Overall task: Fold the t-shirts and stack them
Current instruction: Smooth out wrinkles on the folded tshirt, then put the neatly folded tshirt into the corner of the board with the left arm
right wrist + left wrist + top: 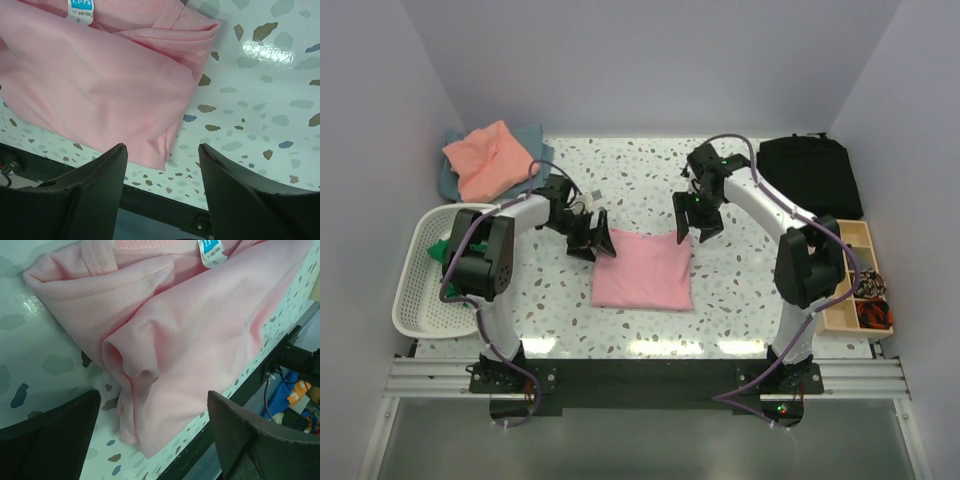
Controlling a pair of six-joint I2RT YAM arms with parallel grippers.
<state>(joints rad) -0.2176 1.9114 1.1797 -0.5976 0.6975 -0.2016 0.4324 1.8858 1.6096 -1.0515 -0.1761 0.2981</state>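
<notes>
Pink t-shirt (642,272) folded, lying flat mid-worktop (740,290). Left hand (594,243) at its far-left corner, fingers spread wide, holding nothing. Right hand (696,228) over far-right corner, also spread, empty. Bare worktop right of shirt; basket (415,290) at left edge.

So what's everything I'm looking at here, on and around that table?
pink t-shirt: one, light pink, folded, mid-table
salmon-orange t-shirt: one, far left corner, on the grey-blue one
grey-blue t-shirt: one, beneath it
green t-shirt: one, bright green, in the basket
basket: one, white, left edge
bag: one, black, far right
wooden tray: one, pale wood, right edge
table: one, speckled white
left gripper: black, open, at the pink shirt's far left corner
right gripper: black, open, at its far right corner
</notes>
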